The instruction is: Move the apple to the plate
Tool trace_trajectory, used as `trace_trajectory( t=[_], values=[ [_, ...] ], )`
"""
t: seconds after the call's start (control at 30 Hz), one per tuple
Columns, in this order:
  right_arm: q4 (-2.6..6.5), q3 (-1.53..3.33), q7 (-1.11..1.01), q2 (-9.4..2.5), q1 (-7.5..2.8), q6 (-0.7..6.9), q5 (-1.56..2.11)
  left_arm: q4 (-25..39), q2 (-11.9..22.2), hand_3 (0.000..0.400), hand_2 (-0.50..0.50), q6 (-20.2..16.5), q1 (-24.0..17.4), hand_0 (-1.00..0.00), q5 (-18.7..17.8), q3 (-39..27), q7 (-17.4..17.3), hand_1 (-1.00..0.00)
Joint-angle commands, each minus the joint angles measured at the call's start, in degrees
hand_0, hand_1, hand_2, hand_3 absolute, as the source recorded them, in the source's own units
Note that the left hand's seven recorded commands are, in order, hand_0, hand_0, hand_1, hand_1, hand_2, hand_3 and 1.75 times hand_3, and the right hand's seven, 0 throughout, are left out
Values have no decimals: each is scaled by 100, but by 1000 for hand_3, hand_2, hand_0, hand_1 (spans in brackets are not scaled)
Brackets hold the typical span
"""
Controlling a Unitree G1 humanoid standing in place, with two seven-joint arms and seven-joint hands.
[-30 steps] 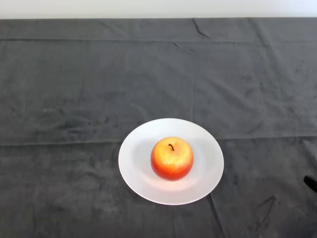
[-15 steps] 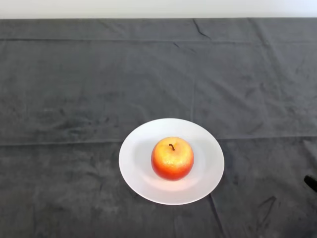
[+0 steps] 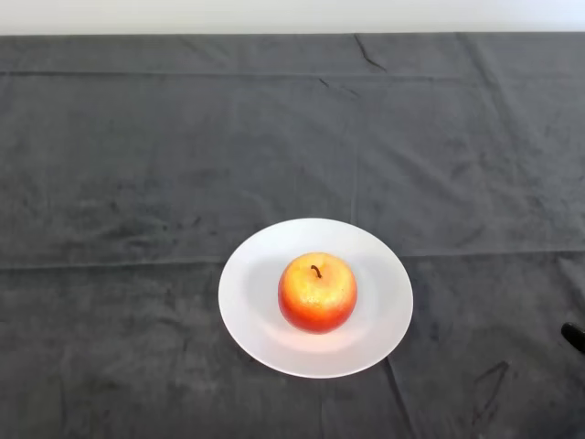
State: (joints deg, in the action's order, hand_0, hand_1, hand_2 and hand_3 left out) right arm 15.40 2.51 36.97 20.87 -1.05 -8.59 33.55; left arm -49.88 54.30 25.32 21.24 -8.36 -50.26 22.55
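A red and orange apple with a short dark stem stands upright in the middle of a round white plate. The plate lies on the dark cloth a little in front of the table's centre.
The dark cloth covers the whole table and has a few creases. A pale wall strip runs along the far edge. A small dark object shows at the right edge of the view.
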Motion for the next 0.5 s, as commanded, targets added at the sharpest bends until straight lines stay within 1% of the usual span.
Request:
trace_trajectory(
  t=[0.03, 0.5],
  values=[
    [260, 116, 15, -69, 63, 137, 216, -46, 464, 0, 0, 84, 130, 0, -53, 154, -28, 0],
    [259, 115, 15, -70, 63, 137, 215, -94, 491, 0, 0, 114, 97, 0, -127, 183, -73, 0]
  ],
)
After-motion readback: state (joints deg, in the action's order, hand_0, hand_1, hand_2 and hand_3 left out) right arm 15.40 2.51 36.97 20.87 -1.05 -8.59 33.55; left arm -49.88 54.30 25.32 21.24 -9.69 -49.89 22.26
